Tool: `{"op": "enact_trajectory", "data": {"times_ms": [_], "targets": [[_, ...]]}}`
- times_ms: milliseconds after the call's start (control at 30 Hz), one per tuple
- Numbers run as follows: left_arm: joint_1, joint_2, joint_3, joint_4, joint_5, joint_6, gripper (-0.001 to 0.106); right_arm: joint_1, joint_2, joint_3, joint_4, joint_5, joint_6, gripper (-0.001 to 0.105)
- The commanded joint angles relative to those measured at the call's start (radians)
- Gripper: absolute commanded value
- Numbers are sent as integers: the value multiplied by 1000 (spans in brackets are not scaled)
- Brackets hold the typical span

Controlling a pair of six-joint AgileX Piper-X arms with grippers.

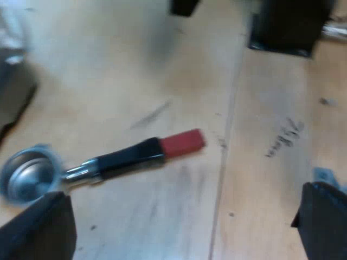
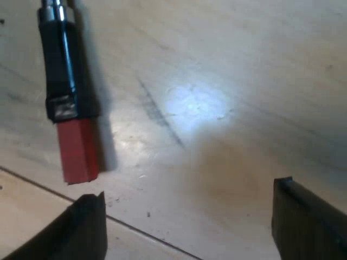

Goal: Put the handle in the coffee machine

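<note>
Fingers spread wide and holding nothing, the left tool and right tool hover near the holder lying loose on the table, where a finger clipping its red end could spin it away; dark scrawls on the wood defy reading.

No legible txt, brand, no. or sign to report. Dark scrawl on the wooden tabletop, close to the seam btw. two boards: maybe handwriting, but can't be read. Thin grey stroke on the same top, near the red end of the holder: a mark, not lettering. In the right wrist view, similar dark streak on the top beside the red end; pale patch on the black handle just by the red part, w/ nothing readable on it.
</note>
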Motion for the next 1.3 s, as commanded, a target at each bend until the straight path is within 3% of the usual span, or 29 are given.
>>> {"op": "enact_trajectory", "data": {"times_ms": [33, 167, 267, 600, 833, 1100, 1300], "targets": [[-30, 15, -5, -12, 9, 14, 84, 48, 26, -11, -28, 0, 39, 65], [-67, 53, -5, -12, 44, 14, 84, 140, 92, -11, -64, 49, 127, 65], [-78, 74, -5, -12, 70, 14, 84, 190, 146, -11, -64, 77, 151, 61], [-86, 88, -5, -5, 96, 14, 84, 278, 319, 4, -111, 106, 195, 0], [-86, 88, 1, -4, 95, 14, 84, 278, 396, 50, -215, 106, 259, 0], [-86, 88, 0, 4, 86, 12, 84, 278, 473, 72, -323, 106, 270, 0], [-86, 88, 0, 103, -2, 12, 84, 278, 551, 72, -356, 76, 273, 0]]}}
